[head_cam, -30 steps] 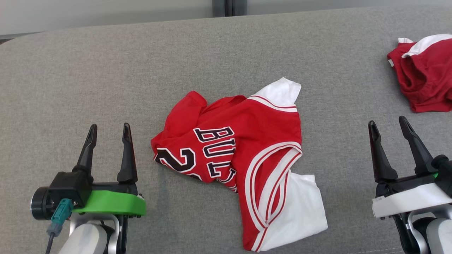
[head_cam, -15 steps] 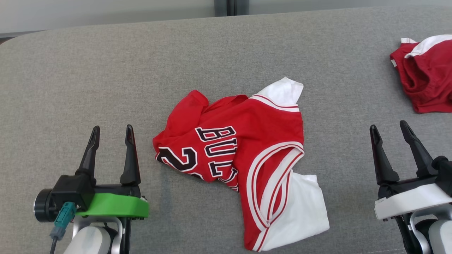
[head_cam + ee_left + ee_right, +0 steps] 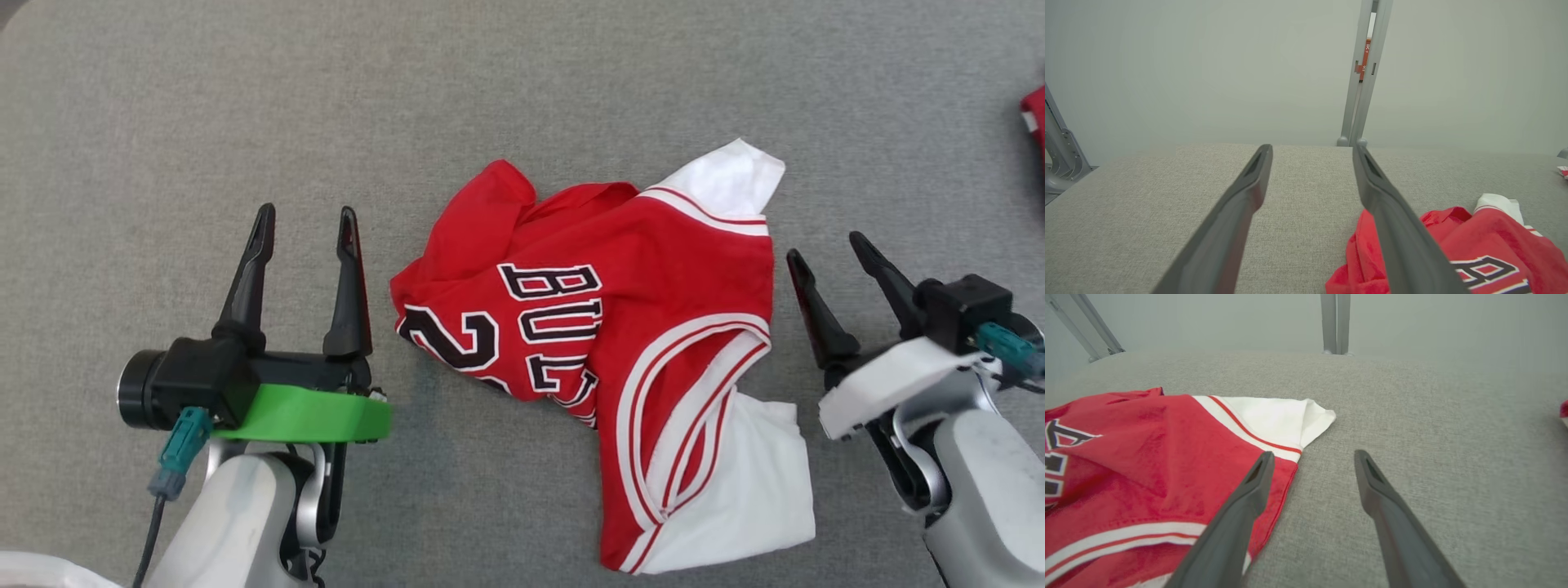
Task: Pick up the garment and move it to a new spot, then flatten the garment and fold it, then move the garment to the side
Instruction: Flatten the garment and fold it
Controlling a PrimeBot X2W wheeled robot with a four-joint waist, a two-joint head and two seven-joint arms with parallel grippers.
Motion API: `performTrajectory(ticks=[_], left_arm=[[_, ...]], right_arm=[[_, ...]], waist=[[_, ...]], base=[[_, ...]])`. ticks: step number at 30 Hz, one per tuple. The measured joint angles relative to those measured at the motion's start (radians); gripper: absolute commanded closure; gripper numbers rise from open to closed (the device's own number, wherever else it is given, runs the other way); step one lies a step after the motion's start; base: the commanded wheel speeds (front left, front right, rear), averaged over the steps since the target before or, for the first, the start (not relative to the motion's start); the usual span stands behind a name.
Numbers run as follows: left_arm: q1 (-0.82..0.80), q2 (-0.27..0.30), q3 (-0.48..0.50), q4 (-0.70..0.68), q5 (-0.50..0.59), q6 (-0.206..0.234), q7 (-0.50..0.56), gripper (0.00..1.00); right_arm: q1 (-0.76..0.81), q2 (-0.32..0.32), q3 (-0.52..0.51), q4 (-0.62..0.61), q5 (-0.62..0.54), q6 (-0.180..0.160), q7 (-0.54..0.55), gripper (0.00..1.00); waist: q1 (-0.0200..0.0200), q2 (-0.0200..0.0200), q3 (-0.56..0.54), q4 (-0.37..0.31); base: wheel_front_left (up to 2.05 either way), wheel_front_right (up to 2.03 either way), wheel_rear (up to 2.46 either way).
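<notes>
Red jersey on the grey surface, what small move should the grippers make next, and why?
Probably bring both arms inward and down onto the side edges of the jersey. It lies crumpled and unheld between them; the left gripper and right gripper stand open and empty just beside it.

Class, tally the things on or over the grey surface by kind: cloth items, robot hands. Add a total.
Cloth items: 2, red-and-white jersey and red cloth at the right edge.
Robot hands: 2, left hand and right hand.
Total: 4
</notes>
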Motion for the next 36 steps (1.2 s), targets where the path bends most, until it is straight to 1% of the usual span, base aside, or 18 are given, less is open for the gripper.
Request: performTrajectory(ticks=[6,7,8,9,12,14,15,17,20,22,24,26,28,32,34,35,36], left_arm=[[-0.014,-0.038,0.022,0.025,0.031,-0.033,0.000,0.00],[-0.014,-0.042,0.027,0.030,0.038,-0.037,0.000,0.00],[-0.014,-0.047,0.033,0.034,0.044,-0.042,0.000,0.00],[-0.014,-0.051,0.038,0.037,0.048,-0.044,0.000,0.00],[-0.011,-0.059,0.055,0.043,0.057,-0.053,0.000,0.00],[-0.004,-0.062,0.069,0.044,0.064,-0.058,0.000,0.00],[0.000,-0.063,0.073,0.045,0.068,-0.059,0.000,0.00],[0.007,-0.068,0.081,0.045,0.074,-0.063,0.000,0.00],[0.016,-0.070,0.096,0.045,0.082,-0.067,0.000,0.00],[0.022,-0.072,0.103,0.047,0.087,-0.069,0.000,0.00],[0.025,-0.076,0.106,0.051,0.091,-0.077,0.000,0.00],[0.027,-0.080,0.110,0.054,0.098,-0.078,0.000,0.00],[0.030,-0.083,0.117,0.059,0.100,-0.081,0.000,0.00],[0.036,-0.089,0.125,0.070,0.104,-0.086,0.000,0.00],[0.041,-0.089,0.129,0.075,0.105,-0.086,0.000,0.00],[0.045,-0.089,0.132,0.077,0.106,-0.086,0.000,0.00],[0.048,-0.089,0.134,0.078,0.108,-0.086,0.000,0.00]], right_arm=[[-0.139,0.006,0.109,0.188,0.065,0.000,-0.010,0.00],[-0.152,0.005,0.128,0.212,0.085,0.000,-0.005,0.24],[-0.164,0.002,0.145,0.225,0.106,0.000,-0.005,0.65],[-0.173,-0.002,0.156,0.234,0.122,0.000,-0.004,1.00],[-0.182,-0.023,0.190,0.230,0.150,0.000,-0.030,1.00],[-0.171,-0.037,0.193,0.188,0.143,0.000,-0.092,1.00],[-0.164,-0.047,0.175,0.158,0.129,0.000,-0.119,1.00],[-0.135,-0.055,0.118,0.100,0.111,0.000,-0.146,1.00],[-0.044,-0.047,0.009,0.023,0.089,0.000,-0.162,1.00],[0.021,-0.035,-0.059,-0.011,0.074,0.000,-0.167,1.00],[0.090,-0.007,-0.127,-0.029,0.059,0.000,-0.170,1.00],[0.143,0.023,-0.171,-0.024,0.056,0.000,-0.169,1.00],[0.182,0.057,-0.201,0.007,0.052,0.000,-0.162,1.00],[0.208,0.100,-0.224,0.110,0.059,0.000,-0.157,1.00],[0.202,0.112,-0.226,0.141,0.066,0.001,-0.161,1.00],[0.194,0.118,-0.228,0.158,0.071,0.001,-0.162,0.94],[0.189,0.119,-0.227,0.166,0.070,0.001,-0.163,0.16]], waist=[[0.0000,0.0000,0.049,0.046],[0.0000,0.0000,0.054,0.052],[0.0000,0.0000,0.057,0.058],[0.0000,0.0000,0.059,0.061],[0.0000,0.0000,0.056,0.062],[0.0000,0.0000,0.050,0.056],[0.0000,0.0000,0.047,0.051],[0.0000,0.0000,0.041,0.041],[0.0000,0.0000,0.035,0.025],[0.0000,0.0000,0.032,0.015],[0.0000,0.0000,0.030,0.005],[0.0000,0.0000,0.028,-0.001],[0.0000,0.0000,0.026,-0.008],[0.0000,0.0000,0.020,-0.016],[0.0000,0.0000,0.015,-0.018],[0.0000,0.0000,0.013,-0.021],[0.0000,0.0000,0.011,-0.023]], base=[[0.00,0.00,0.00],[0.00,0.00,0.00],[0.00,0.00,0.00],[0.00,0.00,0.00],[0.00,0.00,0.00],[0.00,0.00,0.00],[0.00,0.00,0.00],[0.00,0.00,0.00],[0.00,0.00,0.00],[0.00,0.00,0.00],[0.00,0.00,0.00],[0.00,0.00,0.00],[0.00,0.00,0.00],[0.00,0.00,0.00],[0.00,0.00,0.00],[0.00,0.00,0.00],[0.00,0.00,0.00]])
